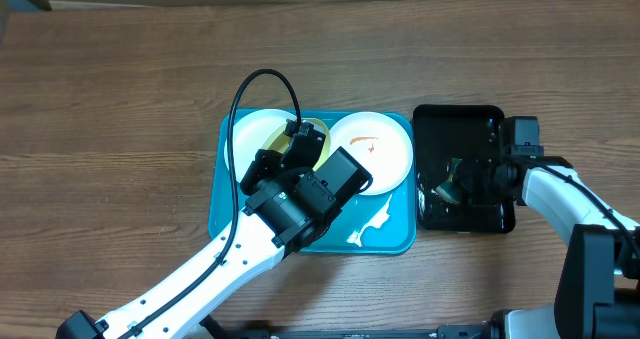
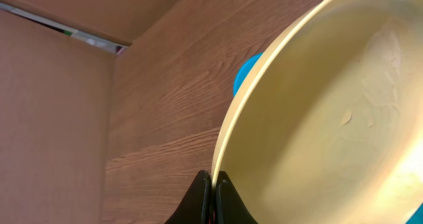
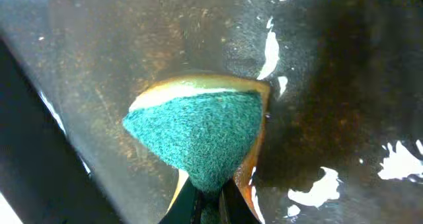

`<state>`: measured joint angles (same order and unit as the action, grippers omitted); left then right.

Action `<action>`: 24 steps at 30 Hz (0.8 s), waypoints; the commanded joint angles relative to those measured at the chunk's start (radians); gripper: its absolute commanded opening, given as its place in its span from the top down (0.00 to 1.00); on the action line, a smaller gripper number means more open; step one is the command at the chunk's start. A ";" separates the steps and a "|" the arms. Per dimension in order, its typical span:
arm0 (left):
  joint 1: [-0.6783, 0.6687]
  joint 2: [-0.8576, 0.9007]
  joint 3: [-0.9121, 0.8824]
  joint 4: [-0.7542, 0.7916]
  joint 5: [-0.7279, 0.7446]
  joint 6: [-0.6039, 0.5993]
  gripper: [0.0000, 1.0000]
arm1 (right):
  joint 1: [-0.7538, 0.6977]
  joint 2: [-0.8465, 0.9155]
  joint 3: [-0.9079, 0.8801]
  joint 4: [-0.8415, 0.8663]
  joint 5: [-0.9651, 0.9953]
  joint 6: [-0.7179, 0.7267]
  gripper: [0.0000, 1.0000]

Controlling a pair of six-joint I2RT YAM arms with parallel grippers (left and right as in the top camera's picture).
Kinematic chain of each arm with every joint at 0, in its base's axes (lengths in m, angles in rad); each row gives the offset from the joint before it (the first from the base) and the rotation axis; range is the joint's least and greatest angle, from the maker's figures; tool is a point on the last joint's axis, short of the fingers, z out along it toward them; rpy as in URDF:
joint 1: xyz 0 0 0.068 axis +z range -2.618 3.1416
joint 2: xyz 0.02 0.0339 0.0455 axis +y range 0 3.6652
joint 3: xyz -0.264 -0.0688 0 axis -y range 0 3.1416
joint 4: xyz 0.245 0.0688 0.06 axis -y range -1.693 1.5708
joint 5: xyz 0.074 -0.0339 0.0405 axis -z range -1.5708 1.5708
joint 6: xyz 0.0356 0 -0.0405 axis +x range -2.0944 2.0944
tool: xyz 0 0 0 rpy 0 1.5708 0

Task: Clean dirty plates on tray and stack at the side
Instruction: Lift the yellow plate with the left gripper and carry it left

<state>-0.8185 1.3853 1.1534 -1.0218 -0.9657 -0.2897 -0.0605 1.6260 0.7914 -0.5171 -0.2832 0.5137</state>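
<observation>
The turquoise tray (image 1: 235, 219) lies mid-table. On it, a white plate (image 1: 385, 144) with an orange-red smear sits at the right, and another white plate (image 1: 255, 139) at the left. My left gripper (image 2: 215, 191) is shut on the rim of the pale yellow-green plate (image 2: 330, 118), held tilted above the tray; overhead it shows partly behind the arm (image 1: 318, 134). My right gripper (image 3: 210, 201) is shut on the green sponge (image 3: 198, 135), over the black tray (image 1: 450, 129) at the right; overhead the sponge (image 1: 447, 189) is mostly hidden by the gripper.
White foam or smear (image 1: 372, 224) lies on the turquoise tray's front right. The black tray floor looks wet, with bright glints (image 3: 310, 191). Bare wood table (image 1: 120, 99) surrounds both trays. A cable loops above the left arm (image 1: 260, 79).
</observation>
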 commanded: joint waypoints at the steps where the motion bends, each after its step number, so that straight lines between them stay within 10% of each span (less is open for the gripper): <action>1: -0.007 -0.022 0.028 0.005 -0.036 -0.029 0.96 | 0.003 0.012 0.008 -0.008 -0.148 -0.082 0.96; 24: -0.007 -0.022 0.028 0.008 -0.114 -0.025 0.96 | 0.003 0.048 0.032 -0.066 -0.008 -0.109 0.96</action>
<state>-0.8185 1.3853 1.1538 -1.0180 -1.0416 -0.2893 -0.0628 1.6501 0.8719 -0.5987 -0.3351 0.3733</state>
